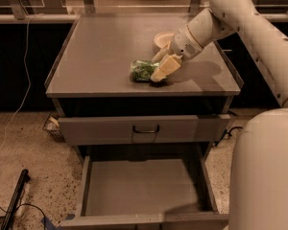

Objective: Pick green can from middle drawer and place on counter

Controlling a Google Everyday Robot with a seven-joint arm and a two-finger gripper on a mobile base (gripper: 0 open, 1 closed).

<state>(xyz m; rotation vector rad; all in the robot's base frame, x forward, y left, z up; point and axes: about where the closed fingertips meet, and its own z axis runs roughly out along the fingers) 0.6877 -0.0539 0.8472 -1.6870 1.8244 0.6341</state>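
The green can (pixel 142 71) lies on its side on the counter (pixel 101 51), right of the middle and toward the front edge. My gripper (pixel 158 67) reaches in from the right on the white arm, and its pale fingers (pixel 166 67) open around the can's right end, which they hide. The middle drawer (pixel 144 188) is pulled out low at the front, with a bare grey floor and nothing in it.
A white bowl (pixel 161 38) stands on the counter just behind the gripper. A shut drawer front with a dark loop handle (pixel 145 128) sits above the open drawer. My white body (pixel 266 176) fills the right foreground. Cables (pixel 17 205) lie on the speckled floor at the left.
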